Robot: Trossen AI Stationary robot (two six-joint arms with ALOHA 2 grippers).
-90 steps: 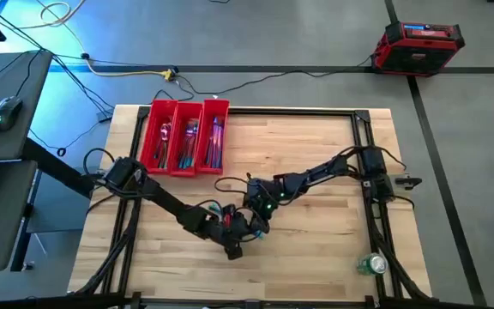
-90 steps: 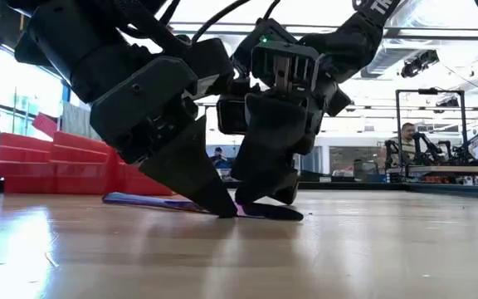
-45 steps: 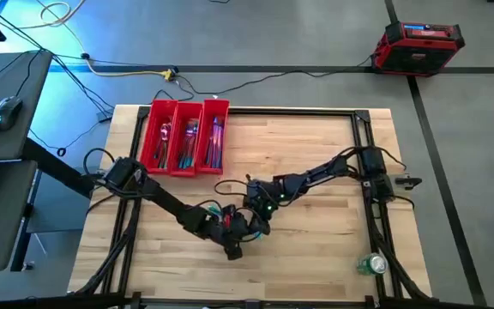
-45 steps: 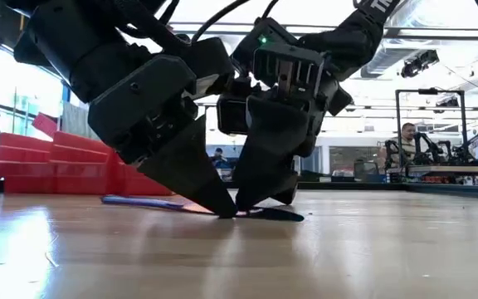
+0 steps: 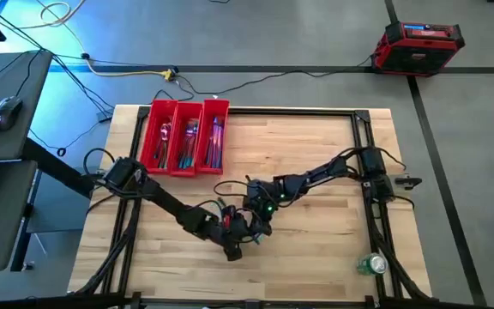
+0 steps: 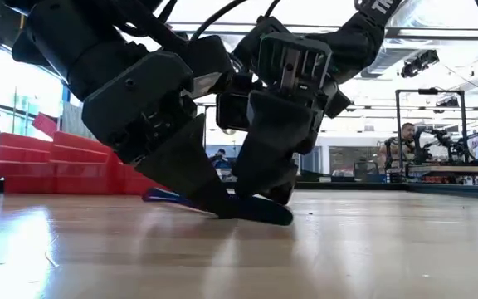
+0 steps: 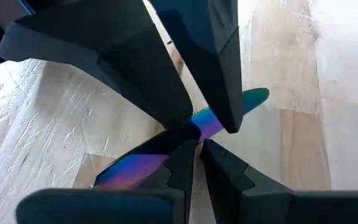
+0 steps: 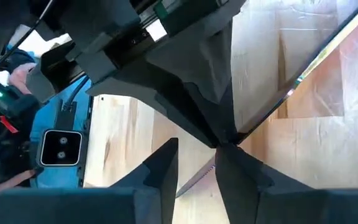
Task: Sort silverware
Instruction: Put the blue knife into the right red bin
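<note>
Two dark arms are meeting near the front middle of the wooden surface (image 5: pixel 316 146), the largest thing in view. At its far left corner the red three-compartment tray (image 5: pixel 184 110) is sitting with most of the silverware (image 5: pixel 190 137) already lying lengthwise in its slots, so the sorting is looking nearly finished, judging by how things lie. One knife (image 7: pixel 229 115), iridescent purple to teal with a serrated edge, is lying well apart from the tray, and it appears to be the one piece on the surface not yet sorted.

Both tools are working on that knife at once. The left tool (image 7: pixel 196 144) is pressing its fingers close together about the blade near mid-length, though whether they are truly gripping it cannot be told. The right tool (image 6: pixel 256 195) is coming in from the opposite side, its fingers narrowed around the same blade; a firm pinch cannot be confirmed either. In the low view the knife is sitting tilted, one end raised off the wood. What is probably left: secure it, carry it to the tray, and drop it in the matching compartment.
</note>
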